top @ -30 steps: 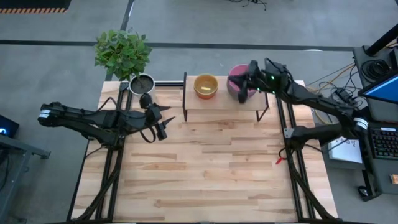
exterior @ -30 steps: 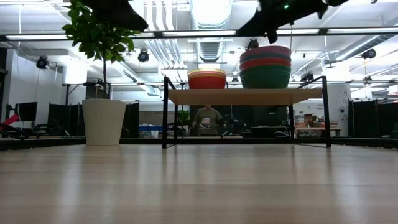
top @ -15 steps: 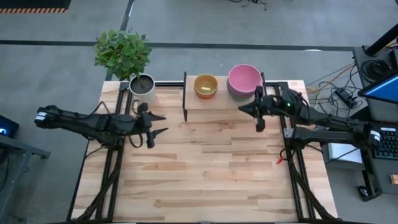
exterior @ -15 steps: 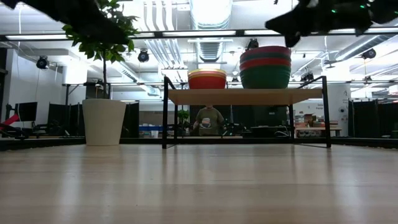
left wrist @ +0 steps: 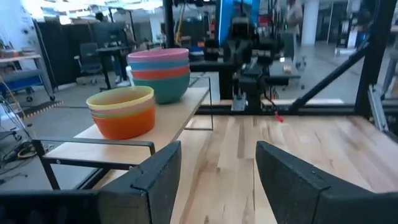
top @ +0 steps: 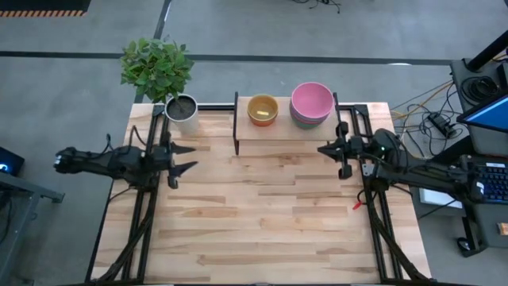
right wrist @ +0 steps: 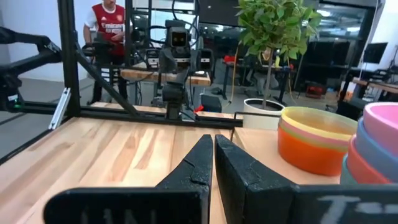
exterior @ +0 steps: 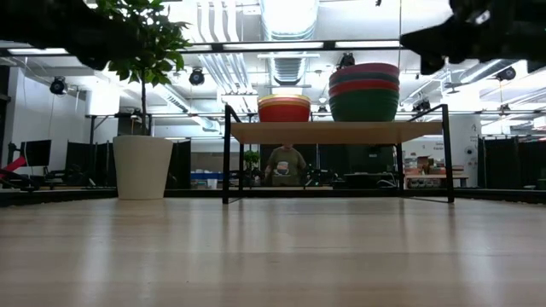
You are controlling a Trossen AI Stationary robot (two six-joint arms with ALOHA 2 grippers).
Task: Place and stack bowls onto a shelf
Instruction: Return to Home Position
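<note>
The yellow stack (top: 263, 109) and pink stack (top: 311, 102) are sitting on the shelf (top: 279, 132), while the left claw (top: 190, 156) is hovering spread apart and the right claw (top: 325, 148) pressed together, empty.

No legible text, labels or numbers, white print on a person's red shirt (right wrist: 111, 17) unreadable

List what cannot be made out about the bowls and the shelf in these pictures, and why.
High view: the bowls under the pink bowl and the yellow bowl, covered by them.
Low view: the bowls' insides, since the camera looks level at the shelf.
Right wrist view: most of the large stack, cut off by the picture's edge.
Low view: the person beyond the shelf, too small for detail.
</note>
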